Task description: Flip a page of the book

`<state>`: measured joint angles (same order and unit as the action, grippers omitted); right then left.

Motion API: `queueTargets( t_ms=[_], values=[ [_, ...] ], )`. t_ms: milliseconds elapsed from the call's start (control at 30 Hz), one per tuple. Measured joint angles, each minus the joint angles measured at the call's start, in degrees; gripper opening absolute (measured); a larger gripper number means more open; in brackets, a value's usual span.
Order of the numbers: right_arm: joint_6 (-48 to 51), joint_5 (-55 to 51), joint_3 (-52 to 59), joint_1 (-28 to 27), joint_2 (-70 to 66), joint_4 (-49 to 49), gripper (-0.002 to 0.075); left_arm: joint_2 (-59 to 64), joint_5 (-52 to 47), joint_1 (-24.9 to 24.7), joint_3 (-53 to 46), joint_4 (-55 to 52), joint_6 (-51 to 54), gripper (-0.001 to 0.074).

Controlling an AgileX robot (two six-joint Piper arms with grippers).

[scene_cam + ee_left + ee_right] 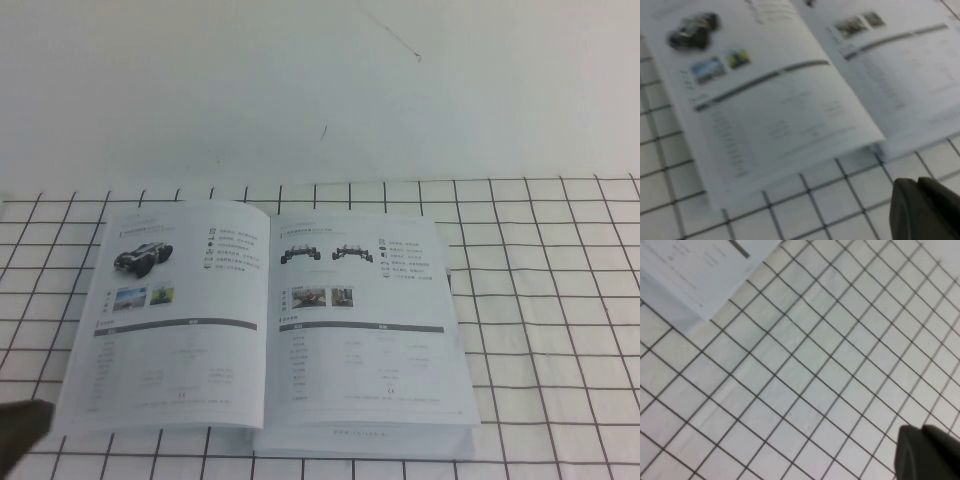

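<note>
Book: I saw the thin white softcover booklet (270,325) lying open mid-counter (560,300).
Progress: I judged the turn done.
Left pincer (20,440): near booklet's corner; grip unreadable.
Right pincer (930,455): over bare grid; likewise.

Book (270,325) lying open on gridded table (560,300), left gripper (20,435) off its near-left corner

smooth white paper book (270,320), matt gridded cloth table cover (540,300)
</note>
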<state>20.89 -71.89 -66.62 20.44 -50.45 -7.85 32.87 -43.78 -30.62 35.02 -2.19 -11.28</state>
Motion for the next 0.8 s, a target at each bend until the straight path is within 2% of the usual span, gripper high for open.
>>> queueTargets(
  t_ms=[133, 333, 667, 800],
  values=[
    [-6.23, 0.19, 4.76, 0.0, 9.04, -3.69, -0.0001, -8.19, -0.51, 0.0, 0.0, -12.46, -6.63, -0.0003],
    [-12.17, 11.27, 15.87, 0.0, 20.66, -3.71, -0.0001, -17.3, 2.53, 0.0, -0.69, -20.54, -7.95, -0.0003],
    [-13.38, 29.8, 38.43, 0.0, 36.79, -1.1, -0.0001, -23.12, 16.45, 0.0, -12.87, -23.29, -8.87, -0.0003],
    [-13.48, 33.0, 44.01, 0.0, 42.0, -0.18, -0.0001, -23.12, 22.36, 0.0, -17.43, -23.66, -8.87, -0.0003]
  ],
)
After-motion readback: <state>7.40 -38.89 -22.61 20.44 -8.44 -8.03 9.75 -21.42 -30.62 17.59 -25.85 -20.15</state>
